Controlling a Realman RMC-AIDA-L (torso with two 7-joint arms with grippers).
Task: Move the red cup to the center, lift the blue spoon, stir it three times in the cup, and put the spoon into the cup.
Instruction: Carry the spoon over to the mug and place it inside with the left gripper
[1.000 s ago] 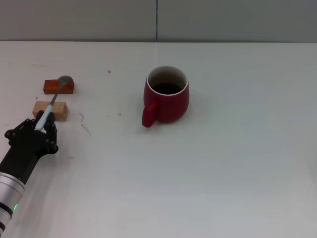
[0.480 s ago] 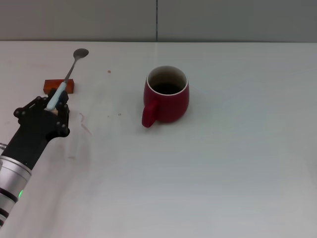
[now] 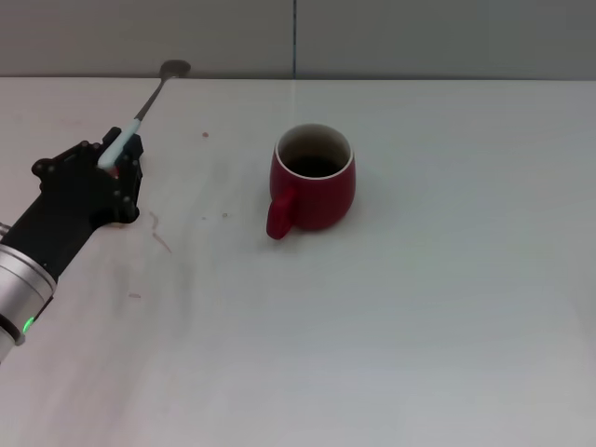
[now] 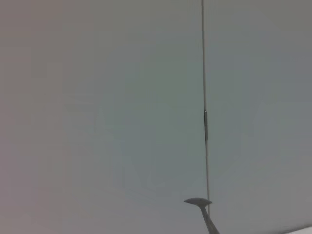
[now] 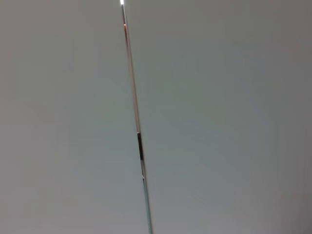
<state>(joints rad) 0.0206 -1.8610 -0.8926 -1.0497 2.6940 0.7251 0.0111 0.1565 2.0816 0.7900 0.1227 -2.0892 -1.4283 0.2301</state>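
The red cup [image 3: 314, 179] stands upright on the white table near the middle, its handle toward the front left. My left gripper [image 3: 121, 154] is at the left, raised above the table and shut on the pale blue handle of the blue spoon [image 3: 142, 110]. The spoon points up and away, and its grey bowl reaches the wall line. The spoon's bowl [image 4: 199, 202] also shows in the left wrist view against the grey wall. The right gripper is out of view.
The white table [image 3: 419, 307] spreads wide around the cup. A grey wall [image 3: 419, 37] runs along its far edge. The left arm hides the red-orange block and the tan wooden block.
My left gripper has lifted the spoon off the blocks and carried it up and slightly right. The arm now covers both blocks. The cup has not moved.
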